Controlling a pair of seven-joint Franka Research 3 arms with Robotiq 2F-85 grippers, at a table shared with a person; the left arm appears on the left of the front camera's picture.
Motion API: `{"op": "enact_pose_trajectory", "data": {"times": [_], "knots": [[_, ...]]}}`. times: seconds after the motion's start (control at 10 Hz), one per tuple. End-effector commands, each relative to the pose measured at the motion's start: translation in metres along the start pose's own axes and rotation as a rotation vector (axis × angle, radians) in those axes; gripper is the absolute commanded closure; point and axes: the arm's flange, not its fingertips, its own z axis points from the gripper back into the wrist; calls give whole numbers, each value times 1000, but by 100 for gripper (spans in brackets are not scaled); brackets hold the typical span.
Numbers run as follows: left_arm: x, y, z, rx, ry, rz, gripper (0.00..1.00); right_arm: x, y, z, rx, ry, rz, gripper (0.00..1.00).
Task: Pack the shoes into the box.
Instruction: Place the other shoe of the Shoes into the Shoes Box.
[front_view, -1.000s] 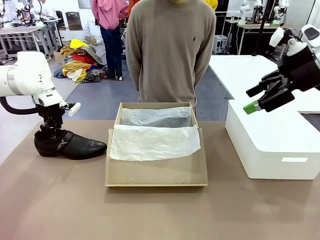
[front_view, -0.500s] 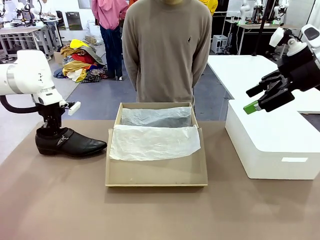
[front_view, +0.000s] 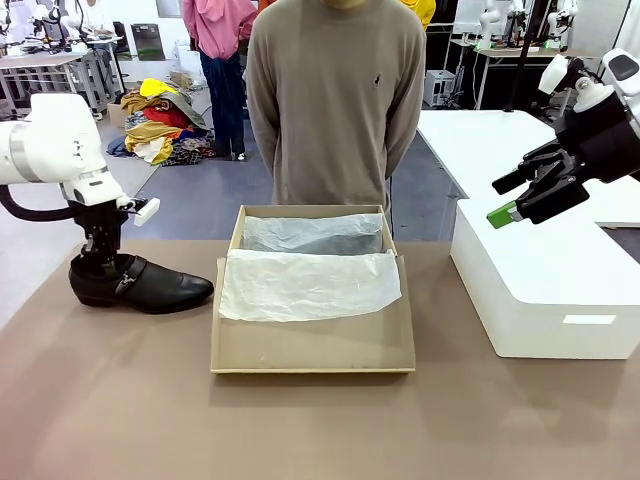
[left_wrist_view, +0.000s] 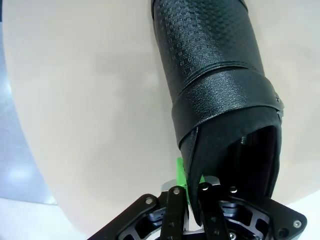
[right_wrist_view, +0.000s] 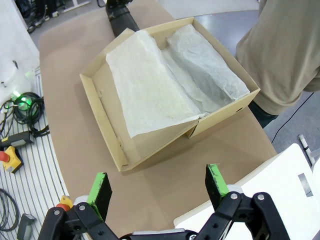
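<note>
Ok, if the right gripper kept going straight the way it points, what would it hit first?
The right gripper would probably meet the white tissue paper in the open box first; nothing shows between, though depth is unclear.

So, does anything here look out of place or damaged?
Nothing spilled or damaged. Just one shoe sits outside the box, left of it, its heel rim pinched by the left claw. The white tissue drapes loosely over the box's near half.

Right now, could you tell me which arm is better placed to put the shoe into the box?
Left. The left gripper is shut on the shoe at its heel rim, just beside the box. The right gripper hangs open near the white bin, on the box's far side from the shoe.
</note>
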Motion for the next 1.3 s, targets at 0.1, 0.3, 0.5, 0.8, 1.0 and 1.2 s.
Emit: {"op": "enact_pose_trajectory", "data": {"times": [0.1, 0.3, 0.5, 0.8, 1.0, 1.2], "knots": [[-5, -1, 33, -4, 4, 75, 100, 1, -2, -1, 13, -28, 3, 0], [-7, 6, 65, 16, 25, 170, 100, 1, -2, -1, 13, -28, 3, 0], [-13, 8, 96, -16, 15, 339, 100, 1, -2, -1, 13, -28, 3, 0], [-15, -6, 123, -1, -36, 551, 100, 1, -2, -1, 13, -28, 3, 0], [-14, -20, 135, 11, -68, 641, 100, 1, -2, -1, 13, -28, 3, 0], [-12, -30, 141, 18, -41, 633, 100, 1, -2, -1, 13, -28, 3, 0]]}}
